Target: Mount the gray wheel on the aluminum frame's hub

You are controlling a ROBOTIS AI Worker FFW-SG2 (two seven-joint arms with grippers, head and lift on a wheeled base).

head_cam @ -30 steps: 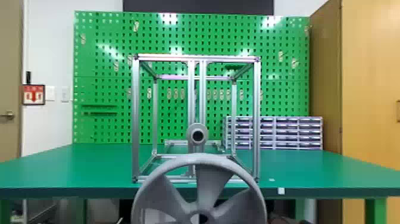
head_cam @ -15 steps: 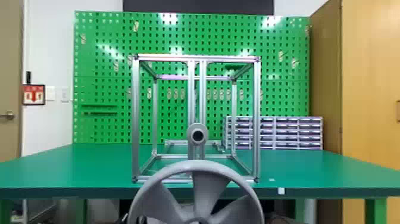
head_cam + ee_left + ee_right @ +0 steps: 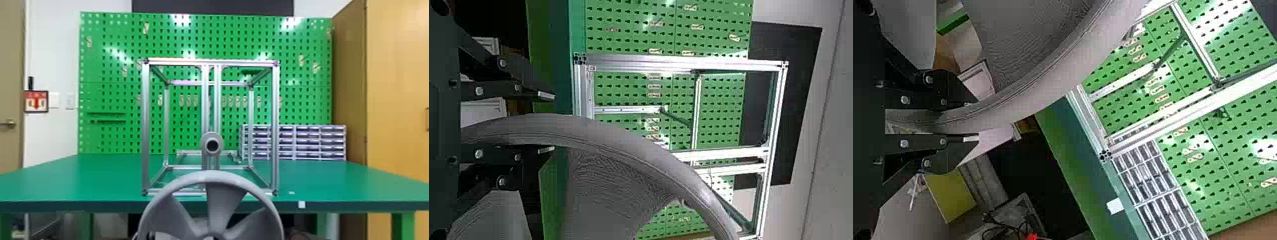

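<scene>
The gray wheel (image 3: 223, 207) stands upright at the bottom of the head view, nearer than the aluminum frame (image 3: 146, 127), its lower part cut off. Its rim top lies below the frame's gray hub (image 3: 212, 145) with the dark bore; wheel and hub are apart. In the left wrist view, my left gripper (image 3: 547, 122) is shut on the rim of the wheel (image 3: 629, 145), one finger on either side. My right gripper (image 3: 970, 121) likewise holds the wheel (image 3: 1053, 82) by its rim in the right wrist view. Part of each lower fingertip area is close against the rim.
The frame stands on the green table (image 3: 79, 178), near its front edge. Behind rises a green pegboard (image 3: 111, 140); a rack of small drawers (image 3: 306, 140) stands at the back right. A small white piece (image 3: 301, 204) sits on the table's front edge.
In the head view the wheel has shifted slightly left, its rim top is a little lower, and its blades appear at a slightly different angle. The frame has stayed in place.
</scene>
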